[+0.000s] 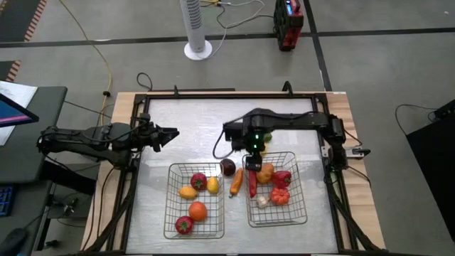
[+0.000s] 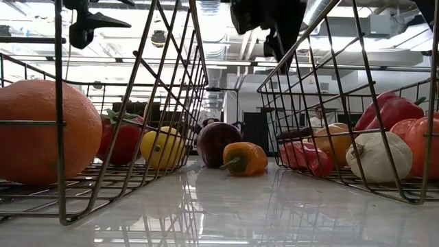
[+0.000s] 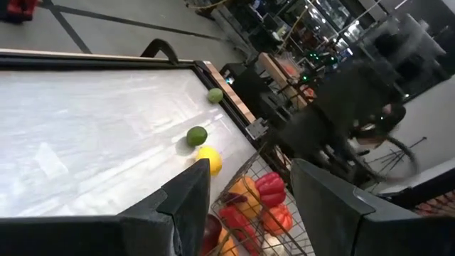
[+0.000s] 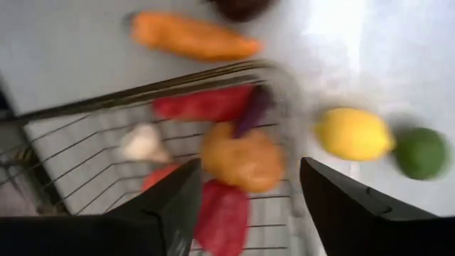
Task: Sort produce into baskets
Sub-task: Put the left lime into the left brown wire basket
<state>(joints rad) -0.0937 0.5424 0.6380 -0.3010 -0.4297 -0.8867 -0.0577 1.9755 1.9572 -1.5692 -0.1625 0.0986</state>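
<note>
The right pincer (image 1: 254, 151) hangs open and empty over the right basket's (image 1: 298, 213) far rim — lemon (image 4: 353, 133) and lime (image 4: 421, 152) lie just beyond, nearer it than the left arm.

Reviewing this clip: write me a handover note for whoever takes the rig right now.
Right gripper: open, empty, above the far edge of the right basket.
Left gripper: open, empty, waiting at the table's left.
Done: left basket holds five pieces; the right basket holds red pepper, garlic and others.
Left: dark purple round and orange pepper between the baskets; lemon and lime beside the right basket; another green piece farther off.
</note>
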